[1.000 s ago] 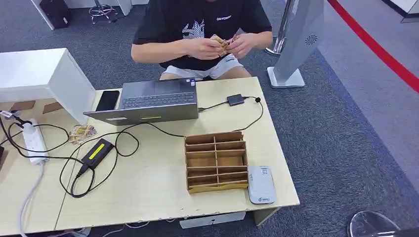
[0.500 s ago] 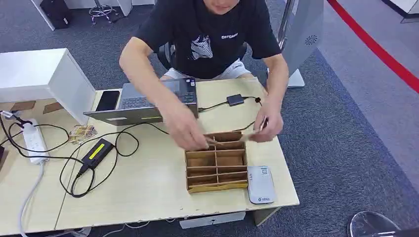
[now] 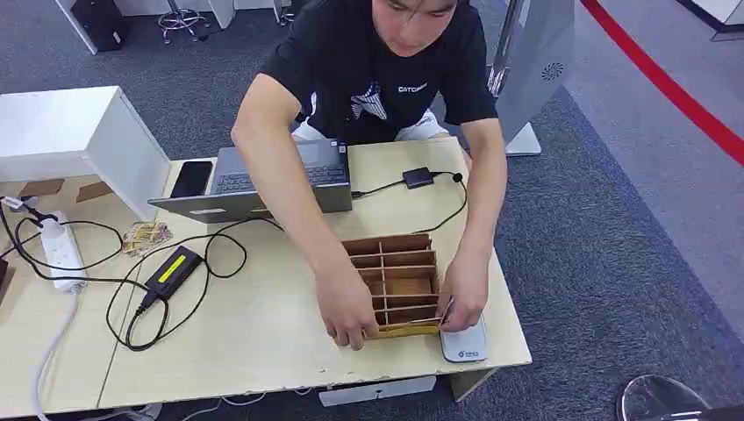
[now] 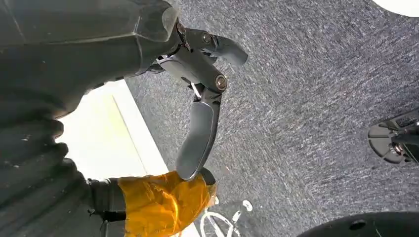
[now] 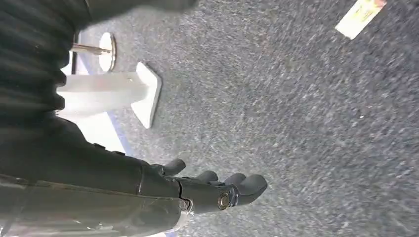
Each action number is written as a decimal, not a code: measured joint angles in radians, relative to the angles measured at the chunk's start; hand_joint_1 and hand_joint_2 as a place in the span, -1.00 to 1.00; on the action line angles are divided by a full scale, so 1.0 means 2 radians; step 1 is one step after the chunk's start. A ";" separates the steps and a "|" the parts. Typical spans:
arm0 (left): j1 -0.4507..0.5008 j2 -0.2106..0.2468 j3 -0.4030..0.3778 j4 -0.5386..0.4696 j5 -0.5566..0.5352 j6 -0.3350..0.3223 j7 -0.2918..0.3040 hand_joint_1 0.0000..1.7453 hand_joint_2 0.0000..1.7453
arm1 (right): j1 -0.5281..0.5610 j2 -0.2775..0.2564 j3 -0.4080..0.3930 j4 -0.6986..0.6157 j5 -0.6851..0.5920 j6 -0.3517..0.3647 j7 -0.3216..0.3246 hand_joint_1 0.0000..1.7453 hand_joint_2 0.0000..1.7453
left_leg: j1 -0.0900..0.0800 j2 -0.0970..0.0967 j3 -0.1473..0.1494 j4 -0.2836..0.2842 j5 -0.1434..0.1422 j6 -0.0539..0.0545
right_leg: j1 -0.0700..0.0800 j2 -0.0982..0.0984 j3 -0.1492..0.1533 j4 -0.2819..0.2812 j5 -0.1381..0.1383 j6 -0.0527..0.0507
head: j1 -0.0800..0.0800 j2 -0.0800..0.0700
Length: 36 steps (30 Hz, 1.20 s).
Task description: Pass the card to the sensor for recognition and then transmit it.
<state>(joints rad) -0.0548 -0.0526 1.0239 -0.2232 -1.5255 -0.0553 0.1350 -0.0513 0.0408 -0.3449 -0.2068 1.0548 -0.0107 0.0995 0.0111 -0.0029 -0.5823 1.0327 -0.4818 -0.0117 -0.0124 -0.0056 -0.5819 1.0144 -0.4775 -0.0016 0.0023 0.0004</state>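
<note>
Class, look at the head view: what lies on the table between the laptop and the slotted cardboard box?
In the head view, a black cable loops across the bare wood of the table between the laptop and the cardboard box; the person's forearm also reaches over that stretch.

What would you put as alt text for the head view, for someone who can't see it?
A person leans over a light wooden table, both hands on a brown divided card box beside a small white card sensor. Behind the box sit a grey laptop and a black phone; to its left lie a power strip and tangled black cables.
</note>
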 joint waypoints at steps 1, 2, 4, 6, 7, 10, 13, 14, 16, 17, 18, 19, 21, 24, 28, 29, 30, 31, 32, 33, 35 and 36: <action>0.000 0.000 0.001 0.000 0.000 0.000 0.000 1.00 1.00 | 0.000 0.001 0.000 0.000 0.000 0.003 -0.005 1.00 1.00 | 0.000 0.000 0.000 0.000 0.000 0.000 | 0.000 0.000 0.000 0.000 0.000 0.000 | 0.000 0.000; 0.000 0.000 0.002 0.000 0.000 -0.002 0.000 1.00 1.00 | 0.000 0.001 0.000 0.000 0.000 0.007 -0.009 1.00 1.00 | 0.000 0.000 0.000 0.000 0.000 0.000 | 0.000 0.000 0.000 0.000 0.000 0.000 | 0.000 0.000; 0.000 0.000 0.004 0.000 0.000 -0.003 -0.001 0.98 1.00 | 0.000 0.003 0.000 0.001 0.002 0.012 -0.015 1.00 1.00 | 0.000 0.000 0.000 0.000 0.000 0.000 | 0.000 0.000 0.000 0.000 0.000 0.000 | 0.000 0.000; 0.000 0.000 0.004 0.000 0.000 -0.003 -0.002 0.96 1.00 | 0.000 0.004 0.000 0.001 0.006 0.014 -0.015 1.00 1.00 | 0.000 0.000 0.000 0.000 0.000 0.000 | 0.000 0.000 0.000 0.000 0.000 0.000 | 0.000 0.000; 0.000 -0.001 0.005 0.000 0.000 -0.003 -0.002 0.94 1.00 | 0.000 0.004 0.000 0.002 0.007 0.014 -0.014 1.00 1.00 | 0.000 0.000 0.000 0.000 0.000 0.000 | 0.000 0.000 0.000 0.000 0.000 0.000 | 0.000 0.000; 0.000 -0.002 0.006 0.000 0.000 -0.003 -0.002 0.94 1.00 | 0.000 0.004 0.000 0.002 0.007 0.014 -0.009 0.92 1.00 | 0.000 0.000 0.000 0.000 0.000 0.000 | 0.000 0.000 0.000 0.000 0.000 0.000 | 0.000 0.000; 0.000 -0.002 0.008 0.000 0.000 -0.003 -0.002 0.88 1.00 | 0.000 0.004 -0.001 0.002 0.008 0.014 -0.005 -0.16 1.00 | 0.000 0.000 0.000 0.000 0.000 0.000 | 0.000 0.000 0.000 0.000 0.000 0.000 | 0.000 0.000; 0.000 -0.003 0.008 0.000 0.000 -0.003 -0.002 0.80 1.00 | 0.000 0.004 -0.002 0.002 0.008 0.014 -0.004 -1.00 1.00 | 0.000 0.000 0.000 0.000 0.000 0.000 | 0.000 0.000 0.000 0.000 0.000 0.000 | 0.000 0.000; 0.000 -0.003 0.008 0.000 0.000 -0.003 -0.002 0.70 1.00 | 0.000 0.004 -0.003 0.002 0.008 0.014 -0.002 -1.00 1.00 | 0.000 0.000 0.000 0.000 0.000 0.000 | 0.000 0.000 0.000 0.000 0.000 0.000 | 0.000 0.000; 0.000 -0.003 0.008 0.000 0.000 -0.003 -0.002 0.70 1.00 | 0.000 0.005 -0.004 0.002 0.008 0.013 -0.002 -1.00 1.00 | 0.000 0.000 0.000 0.000 0.000 0.000 | 0.000 0.000 0.000 0.000 0.000 0.000 | 0.000 0.000; 0.000 -0.003 0.008 0.000 -0.001 -0.003 -0.002 0.72 1.00 | 0.000 0.005 -0.004 0.002 0.011 0.009 0.000 -1.00 1.00 | 0.000 0.000 0.000 0.000 0.000 0.000 | 0.000 0.000 0.000 0.000 0.000 0.000 | 0.000 0.000; 0.000 -0.003 0.008 0.000 -0.001 -0.002 -0.002 0.70 1.00 | 0.000 0.005 -0.004 0.002 0.013 0.007 0.001 -1.00 1.00 | 0.000 0.000 0.000 0.000 0.000 0.000 | 0.000 0.000 0.000 0.000 0.000 0.000 | 0.000 0.000; 0.000 -0.004 0.008 0.000 -0.001 -0.002 -0.002 0.58 1.00 | 0.000 0.006 -0.004 0.002 0.016 0.003 0.001 -1.00 1.00 | 0.000 0.000 0.000 0.000 0.000 0.000 | 0.000 0.000 0.000 0.000 0.000 0.000 | 0.000 0.000; 0.000 -0.005 0.008 0.000 -0.001 -0.002 -0.002 -0.80 1.00 | 0.000 0.008 -0.005 0.002 0.017 -0.001 0.001 -1.00 1.00 | 0.000 0.000 0.000 0.000 0.000 0.000 | 0.000 0.000 0.000 0.000 0.000 0.000 | 0.000 0.000; 0.000 -0.005 0.008 0.000 -0.001 0.000 -0.002 -1.00 1.00 | 0.000 0.008 -0.009 0.002 0.022 -0.002 0.004 -1.00 1.00 | 0.000 0.000 0.000 0.000 0.000 0.000 | 0.000 0.000 0.000 0.000 0.000 0.000 | 0.000 0.000; 0.000 -0.005 0.008 0.000 -0.001 0.001 -0.002 -1.00 1.00 | 0.000 0.008 -0.010 0.002 0.024 -0.002 0.006 -1.00 1.00 | 0.000 0.000 0.000 0.000 0.000 0.000 | 0.000 0.000 0.000 0.000 0.000 0.000 | 0.000 0.000; 0.000 -0.005 0.008 0.000 -0.001 0.002 -0.002 -1.00 1.00 | 0.000 0.008 -0.012 0.002 0.025 -0.002 0.007 -1.00 1.00 | 0.000 0.000 0.000 0.000 0.000 0.000 | 0.000 0.000 0.000 0.000 0.000 0.000 | 0.000 0.000; 0.000 -0.005 0.008 0.000 -0.001 0.002 -0.002 -1.00 1.00 | 0.000 0.008 -0.012 0.002 0.025 -0.002 0.007 -1.00 1.00 | 0.000 0.000 0.000 0.000 0.000 0.000 | 0.000 0.000 0.000 0.000 0.000 0.000 | 0.000 0.000; 0.000 -0.005 0.008 0.000 -0.001 0.002 -0.002 -1.00 1.00 | 0.000 0.008 -0.013 0.002 0.026 -0.002 0.008 -1.00 1.00 | 0.000 0.000 0.000 0.000 0.000 0.000 | 0.000 0.000 0.000 0.000 0.000 0.000 | 0.000 0.000; 0.000 -0.005 0.008 0.000 -0.001 0.002 -0.002 -1.00 1.00 | 0.000 0.008 -0.014 0.002 0.025 -0.002 0.008 -1.00 1.00 | 0.000 0.000 0.000 0.000 0.000 0.000 | 0.000 0.000 0.000 0.000 0.000 0.000 | 0.000 0.000; 0.000 -0.005 0.008 0.000 -0.001 0.002 -0.002 -1.00 -1.00 | 0.000 0.009 -0.016 0.002 0.026 -0.002 0.009 -1.00 1.00 | 0.000 0.000 0.000 0.000 0.000 0.000 | 0.000 0.000 0.000 0.000 0.000 0.000 | 0.000 0.000; 0.000 -0.005 0.008 0.000 -0.001 0.000 -0.002 -1.00 -1.00 | 0.000 0.009 -0.017 0.002 0.026 -0.002 0.009 -1.00 1.00 | 0.000 0.000 0.000 0.000 0.000 0.000 | 0.000 0.000 0.000 0.000 0.000 0.000 | 0.000 0.000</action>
<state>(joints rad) -0.0555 -0.0629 1.0407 -0.2232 -1.5267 -0.0549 0.1316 -0.0509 0.0580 -0.3780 -0.2029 1.1074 -0.0153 0.1171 0.0111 -0.0028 -0.5823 1.0327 -0.4818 -0.0117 -0.0124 -0.0056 -0.5820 1.0144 -0.4776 -0.0016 0.0023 0.0000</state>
